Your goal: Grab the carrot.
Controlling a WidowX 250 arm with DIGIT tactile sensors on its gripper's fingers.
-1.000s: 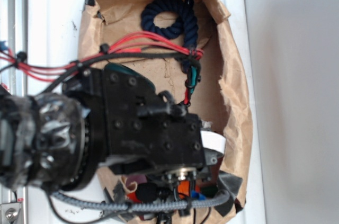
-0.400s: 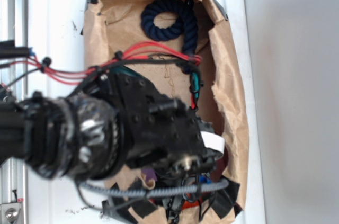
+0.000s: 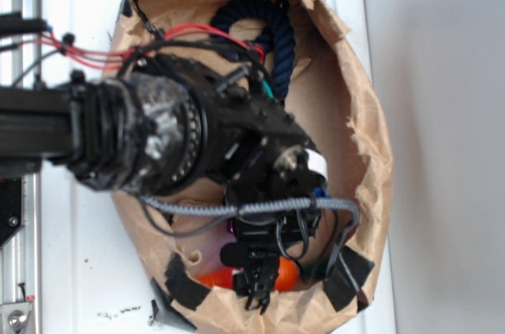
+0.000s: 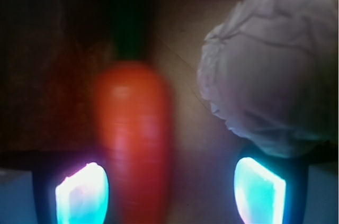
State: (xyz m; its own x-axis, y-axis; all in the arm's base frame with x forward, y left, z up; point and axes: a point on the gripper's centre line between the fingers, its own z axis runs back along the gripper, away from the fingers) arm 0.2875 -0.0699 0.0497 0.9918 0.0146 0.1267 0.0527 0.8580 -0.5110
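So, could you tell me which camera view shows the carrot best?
The wrist view: the carrot stands left of the frame's middle, orange body and dark stem visible, though blurred. In the exterior view, only orange patches show beside the gripper.

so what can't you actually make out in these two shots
- Carrot tip: wrist view, cut off by the bottom edge; whole carrot blurred.
- Carrot middle: exterior view, hidden behind the gripper.
- Contact between the fingers and the carrot: wrist view too blurred to tell.
- Pale crumpled object: wrist view, cut off at the right edge, identity unclear.
- Blue rope: exterior view, partly covered by the arm.
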